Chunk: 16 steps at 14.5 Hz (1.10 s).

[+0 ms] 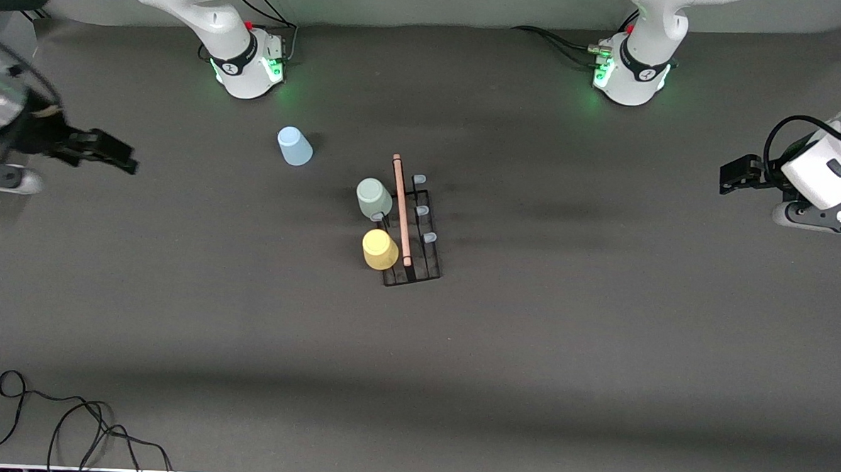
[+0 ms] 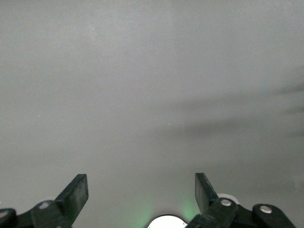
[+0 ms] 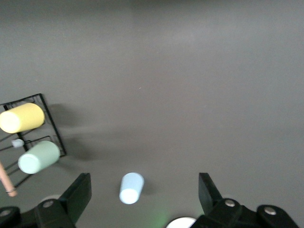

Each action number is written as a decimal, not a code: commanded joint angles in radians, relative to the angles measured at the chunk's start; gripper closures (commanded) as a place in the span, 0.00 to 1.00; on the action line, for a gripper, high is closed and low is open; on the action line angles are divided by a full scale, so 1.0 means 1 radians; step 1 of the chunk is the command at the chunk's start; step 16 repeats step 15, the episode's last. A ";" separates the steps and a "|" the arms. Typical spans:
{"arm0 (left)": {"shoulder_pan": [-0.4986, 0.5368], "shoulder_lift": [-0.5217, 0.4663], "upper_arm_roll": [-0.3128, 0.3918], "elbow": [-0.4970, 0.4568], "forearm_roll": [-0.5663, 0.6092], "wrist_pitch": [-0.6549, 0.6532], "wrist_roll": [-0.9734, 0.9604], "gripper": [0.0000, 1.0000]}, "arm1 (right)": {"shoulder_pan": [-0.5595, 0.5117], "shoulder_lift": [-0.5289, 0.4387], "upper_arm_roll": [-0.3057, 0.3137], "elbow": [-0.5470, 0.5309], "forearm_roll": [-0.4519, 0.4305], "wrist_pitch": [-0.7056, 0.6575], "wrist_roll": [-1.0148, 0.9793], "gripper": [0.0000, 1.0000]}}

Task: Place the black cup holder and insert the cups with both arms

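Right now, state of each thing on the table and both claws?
Black wire cup holder: upright, mid-table.
Sage green plastic cup: on a peg.
Yellow plastic cup: on a peg.
Light blue plastic cup: upside down on table, off the holder.
Left claw: open, empty.
Right claw: open, empty.

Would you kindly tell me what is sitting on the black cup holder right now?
The black cup holder carries the green cup and the yellow cup, upside down; the pegs under them are hidden. Three pegs toward the left arm's end stand bare.

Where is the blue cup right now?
The blue cup stands on the table, off the rack, farther from the front camera and toward the right arm's end.
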 commanded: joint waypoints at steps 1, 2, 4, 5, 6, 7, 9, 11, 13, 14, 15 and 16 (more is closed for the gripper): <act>0.002 0.008 -0.002 0.021 0.006 -0.018 0.008 0.00 | -0.055 0.007 0.014 -0.014 -0.021 0.060 -0.119 0.00; 0.002 0.008 -0.002 0.021 0.006 -0.017 0.008 0.00 | -0.056 0.013 0.011 -0.014 -0.016 0.063 -0.120 0.00; 0.002 0.008 -0.002 0.021 0.006 -0.018 0.006 0.00 | -0.051 0.016 0.011 -0.005 -0.024 0.065 -0.119 0.00; 0.002 0.008 -0.002 0.021 0.006 -0.017 0.008 0.00 | -0.051 0.016 0.011 0.003 -0.024 0.060 -0.117 0.00; 0.002 0.008 -0.002 0.021 0.006 -0.017 0.008 0.00 | -0.049 0.015 0.012 0.005 -0.028 0.059 -0.119 0.00; 0.002 0.008 -0.002 0.020 0.006 -0.018 0.006 0.00 | -0.049 0.015 0.012 0.009 -0.048 0.052 -0.122 0.00; 0.002 0.008 -0.002 0.021 0.006 -0.017 0.006 0.00 | -0.045 0.013 0.014 0.008 -0.067 0.046 -0.128 0.00; 0.002 0.006 -0.002 0.020 0.006 -0.018 0.006 0.00 | -0.045 0.015 0.014 0.006 -0.067 0.046 -0.126 0.00; 0.002 0.008 -0.002 0.021 0.006 -0.017 0.006 0.00 | -0.045 0.015 0.014 0.006 -0.067 0.046 -0.128 0.00; 0.002 0.008 -0.002 0.020 0.006 -0.018 0.006 0.00 | -0.046 0.016 0.014 0.006 -0.065 0.046 -0.128 0.00; 0.002 0.008 -0.002 0.021 0.006 -0.017 0.006 0.00 | -0.046 0.016 0.014 0.005 -0.065 0.046 -0.128 0.00; 0.002 0.008 -0.002 0.021 0.006 -0.017 0.006 0.00 | -0.046 0.016 0.014 0.005 -0.065 0.046 -0.128 0.00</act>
